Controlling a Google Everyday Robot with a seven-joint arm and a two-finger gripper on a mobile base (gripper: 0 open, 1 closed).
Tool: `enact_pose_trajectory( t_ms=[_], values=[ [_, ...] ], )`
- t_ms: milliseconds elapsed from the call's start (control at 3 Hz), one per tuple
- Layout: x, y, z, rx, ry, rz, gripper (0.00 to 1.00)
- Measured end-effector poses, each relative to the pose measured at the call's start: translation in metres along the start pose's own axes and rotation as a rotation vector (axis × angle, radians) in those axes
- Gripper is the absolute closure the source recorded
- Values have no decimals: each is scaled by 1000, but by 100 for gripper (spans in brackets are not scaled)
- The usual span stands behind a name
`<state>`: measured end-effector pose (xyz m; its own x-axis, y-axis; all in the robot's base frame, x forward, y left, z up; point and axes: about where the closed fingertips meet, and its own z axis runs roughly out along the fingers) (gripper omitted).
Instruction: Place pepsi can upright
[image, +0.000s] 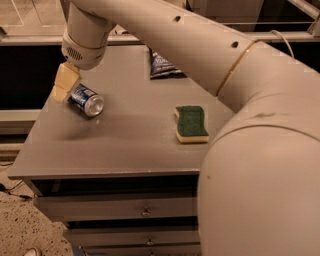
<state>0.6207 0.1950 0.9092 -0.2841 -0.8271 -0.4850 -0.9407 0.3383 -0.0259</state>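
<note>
Lying on its side near the left edge of the tabletop (125, 145), the pepsi can (86, 99) points one silver end toward the near right. The gripper (61, 90) hangs from the arm at the can's left end, still several centimetres above it; whether it is spread or closed cannot be told from this angle. A green sponge (191, 123) rests well to the right, and a dark blue chip bag (162, 65) lies flat at the far side.
</note>
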Motion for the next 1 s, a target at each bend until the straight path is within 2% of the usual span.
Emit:
enact_pose_trajectory(
  t_ms=[667, 1000],
  values=[
    [-7, -16, 41, 53, 110, 10, 0],
    [-2, -21, 58, 86, 171, 20, 0]
  ],
)
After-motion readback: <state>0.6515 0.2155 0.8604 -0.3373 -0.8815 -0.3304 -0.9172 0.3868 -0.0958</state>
